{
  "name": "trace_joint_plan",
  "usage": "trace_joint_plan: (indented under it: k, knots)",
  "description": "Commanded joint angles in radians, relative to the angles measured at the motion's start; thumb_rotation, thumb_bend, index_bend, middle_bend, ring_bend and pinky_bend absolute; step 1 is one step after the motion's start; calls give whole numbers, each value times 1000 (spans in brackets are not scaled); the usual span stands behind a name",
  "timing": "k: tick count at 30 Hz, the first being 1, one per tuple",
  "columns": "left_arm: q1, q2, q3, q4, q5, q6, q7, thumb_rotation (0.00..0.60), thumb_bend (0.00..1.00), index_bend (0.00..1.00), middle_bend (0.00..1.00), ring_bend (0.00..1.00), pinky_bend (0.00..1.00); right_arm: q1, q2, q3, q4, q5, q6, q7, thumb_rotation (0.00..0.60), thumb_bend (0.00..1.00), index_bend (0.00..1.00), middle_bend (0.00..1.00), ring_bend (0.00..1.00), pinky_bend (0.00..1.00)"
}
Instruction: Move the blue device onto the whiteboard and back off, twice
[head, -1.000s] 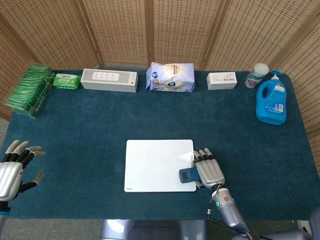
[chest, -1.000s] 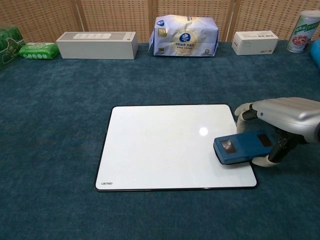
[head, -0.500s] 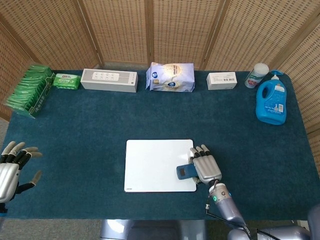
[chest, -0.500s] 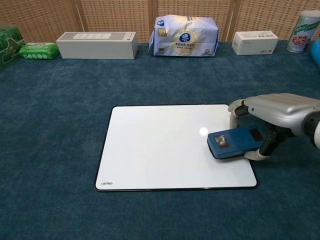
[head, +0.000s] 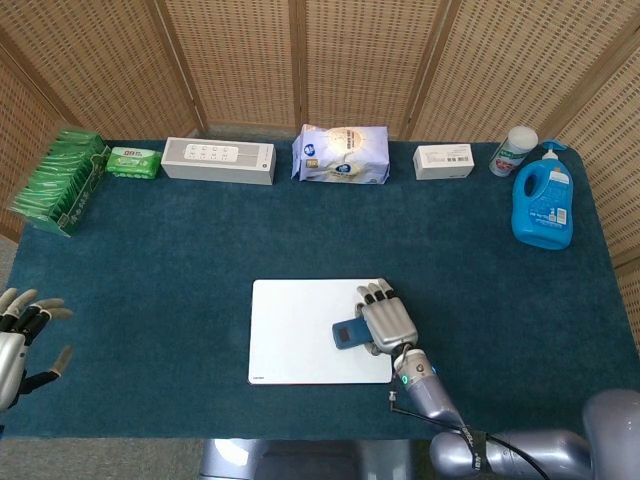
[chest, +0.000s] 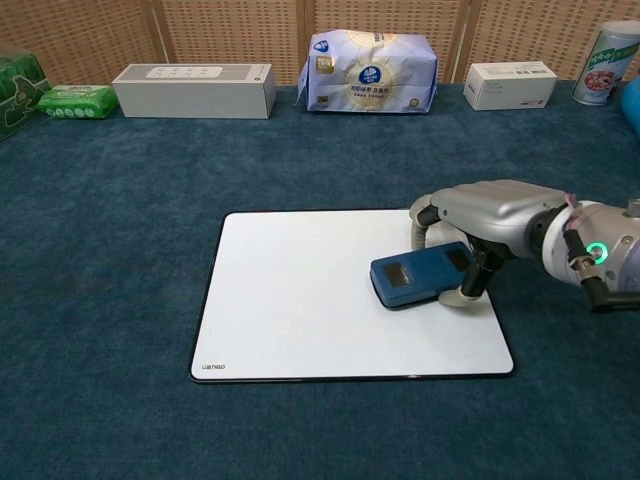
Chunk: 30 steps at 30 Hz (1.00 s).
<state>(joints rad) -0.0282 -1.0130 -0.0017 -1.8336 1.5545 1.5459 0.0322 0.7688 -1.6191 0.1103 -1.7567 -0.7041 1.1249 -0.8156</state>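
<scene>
One blue device (chest: 422, 277) is the story here, gripped in the right hand (chest: 470, 225) with fingers curled over its far edge and the thumb (chest: 470, 289) tucked under the near side. It sits over the right portion of the whiteboard (chest: 300, 300), reaching about to the board's right border, screen end pointing toward the frame's left. Whether it rests on the surface or hangs just above it, I cannot tell. In the head view the same hand (head: 387, 322) covers most of the device (head: 347, 334), only its left end poking out over the white panel (head: 300, 330).

Over at the lower left corner of the head view, the left hand (head: 18, 335) is open, fingers spread, grasping nothing, well apart from the board.

All of it is on the dark teal tablecloth (head: 180, 250). Along the top edge: a green packet rack (head: 58, 180) far left, a green wipes pack (head: 132, 162), a long white speaker-like box (head: 218, 160), a blue-white tissue pack (head: 340, 154), a small white carton (head: 444, 160), a white canister (head: 513, 151) and a blue detergent bottle (head: 542, 206) at upper right.
</scene>
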Motion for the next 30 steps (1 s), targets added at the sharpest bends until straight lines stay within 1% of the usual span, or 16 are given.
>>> trace_joint_plan:
  k: [1, 7, 10, 13, 24, 30]
  knots:
    - [0, 1, 0, 1, 1, -1, 0, 600, 416, 327, 279, 134, 28, 7, 19, 8, -1, 5, 0, -2, 600, 267, 701, 125, 0, 0]
    - [-4, -1, -2, -3, 2, -6, 4, 600, 417, 326, 279, 134, 28, 1, 58, 10, -20, 7, 12, 11, 600, 265, 701, 124, 0, 0]
    - [-10, -6, -5, -8, 2, -12, 13, 600, 416, 327, 279, 134, 28, -25, 103, -2, -38, 6, 30, 40, 600, 266, 701, 124, 0, 0]
    - [-12, -8, -6, -14, 2, -15, 21, 600, 418, 327, 279, 134, 28, -42, 127, -11, -43, -4, 34, 67, 600, 265, 701, 124, 0, 0]
    - [-14, -7, -8, -32, 4, -17, 44, 600, 417, 326, 279, 134, 28, -87, 171, -34, -36, -37, 49, 128, 600, 267, 701, 124, 0, 0]
    - [-15, -13, -6, -39, 2, -21, 55, 600, 417, 327, 279, 134, 28, -144, 203, -66, -49, -76, 84, 180, 600, 267, 700, 124, 0, 0]
